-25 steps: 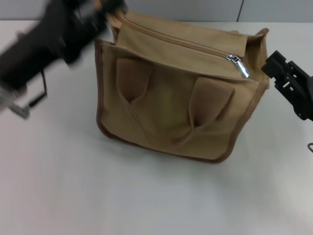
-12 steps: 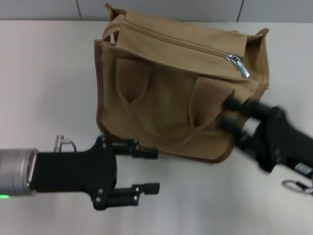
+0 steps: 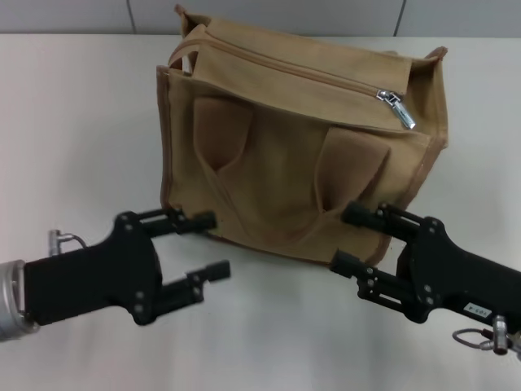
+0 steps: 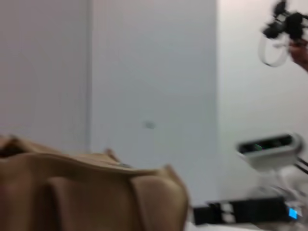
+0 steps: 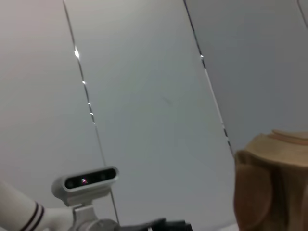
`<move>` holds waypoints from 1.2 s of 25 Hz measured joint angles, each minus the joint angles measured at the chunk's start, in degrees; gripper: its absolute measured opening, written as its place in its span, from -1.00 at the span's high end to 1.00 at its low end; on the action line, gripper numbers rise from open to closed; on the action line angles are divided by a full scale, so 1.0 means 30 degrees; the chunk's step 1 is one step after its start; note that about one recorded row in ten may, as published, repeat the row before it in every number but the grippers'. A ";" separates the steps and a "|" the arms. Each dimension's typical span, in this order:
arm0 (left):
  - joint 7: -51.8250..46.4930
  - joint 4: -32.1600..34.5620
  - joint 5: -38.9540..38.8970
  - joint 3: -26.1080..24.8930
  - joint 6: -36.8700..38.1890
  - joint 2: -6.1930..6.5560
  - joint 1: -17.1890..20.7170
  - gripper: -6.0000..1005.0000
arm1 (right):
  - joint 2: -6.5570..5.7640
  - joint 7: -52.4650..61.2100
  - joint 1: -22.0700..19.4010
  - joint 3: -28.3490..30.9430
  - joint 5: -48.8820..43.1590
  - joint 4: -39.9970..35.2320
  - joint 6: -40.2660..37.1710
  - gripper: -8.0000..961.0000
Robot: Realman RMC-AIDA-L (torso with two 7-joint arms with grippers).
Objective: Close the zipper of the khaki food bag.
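The zipper [image 3: 309,75] ran shut along the bag's [image 3: 293,155] top, its pull [image 3: 396,108] lying at the end above the right pincer [image 3: 352,239]. The bag stood on the counter [image 3: 73,122], just beyond both pincers. A second earlier the left pincer [image 3: 209,245] was up at the bag's far corner and the right one beside the pull; both had since dropped to the near side, jaws wide, holding nothing. That retreat suggested the closing was finished.
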 joint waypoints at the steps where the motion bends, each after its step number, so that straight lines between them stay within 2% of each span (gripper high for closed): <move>1: 0.0185 -0.0175 0.0000 -0.0196 -0.0009 0.0009 0.0007 -0.23 | 0.0006 -0.0093 -0.0161 -0.0001 0.0001 -0.0001 0.0106 -0.38; 4: 0.0993 -0.0704 0.0013 -0.0832 -0.0050 0.0023 0.0146 -0.24 | 0.0038 -0.0588 -0.0659 -0.0010 0.0000 0.0062 0.0520 -0.41; 8: 0.0645 -0.0707 0.0327 -0.0581 0.0031 0.0013 -0.0102 -0.26 | 0.0080 -0.1314 -0.0976 -0.0072 -0.0010 0.0300 0.1447 -0.43; 15: -0.0641 -0.0587 0.1930 0.0909 0.0391 -0.0022 -0.0900 -0.30 | 0.0110 -0.1631 -0.1106 -0.1185 -0.0269 0.1170 0.2481 -0.46; 20: -0.0447 -0.0514 0.2005 0.1988 0.0436 -0.0039 -0.0703 -0.37 | 0.0124 -0.1685 -0.1288 -0.1490 -0.0282 0.1266 0.2659 -0.48; 30: 0.0028 -0.0644 0.2429 0.2070 0.0206 0.0001 -0.0285 -0.55 | 0.0121 -0.1720 -0.1392 -0.2113 -0.0276 0.1283 0.2990 -0.52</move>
